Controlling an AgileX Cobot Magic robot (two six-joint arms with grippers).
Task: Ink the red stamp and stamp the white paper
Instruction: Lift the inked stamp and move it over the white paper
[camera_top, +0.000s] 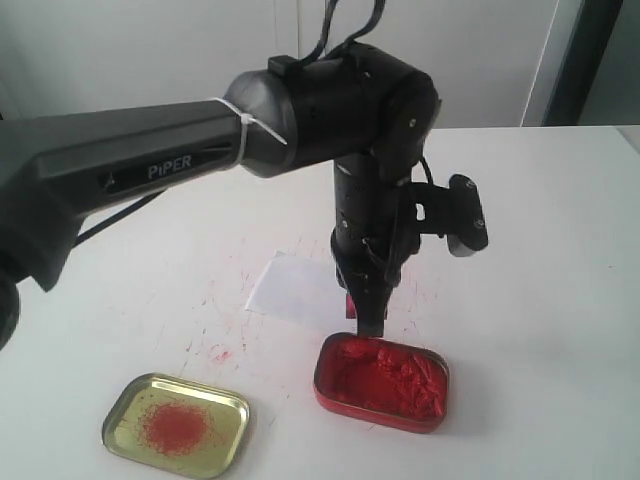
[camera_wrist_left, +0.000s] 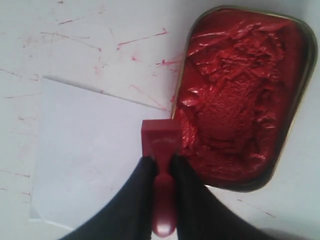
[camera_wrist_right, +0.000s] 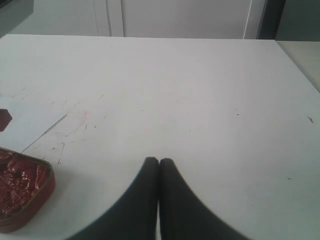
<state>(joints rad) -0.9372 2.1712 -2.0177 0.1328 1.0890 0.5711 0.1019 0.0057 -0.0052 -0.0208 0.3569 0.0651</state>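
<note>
My left gripper (camera_top: 364, 318) points straight down and is shut on the red stamp (camera_wrist_left: 160, 140); its handle runs between the two black fingers (camera_wrist_left: 143, 185). The stamp's square base hangs over the corner of the white paper (camera_wrist_left: 90, 160) nearest the tin, right beside the rim of the red tin of ink paste (camera_wrist_left: 240, 95). Whether the base touches the paper I cannot tell. In the exterior view the stamp (camera_top: 352, 306) sits just behind the red tin (camera_top: 382, 380), and the arm covers part of the white paper (camera_top: 285, 285). My right gripper (camera_wrist_right: 159, 161) is shut on nothing above bare table.
A shallow gold tin (camera_top: 175, 425) with a red smear lies at the front left. Red ink streaks (camera_top: 215, 350) mark the white tabletop around the paper. The red tin (camera_wrist_right: 20, 190) and the paper (camera_wrist_right: 27, 125) also show at the edge of the right wrist view.
</note>
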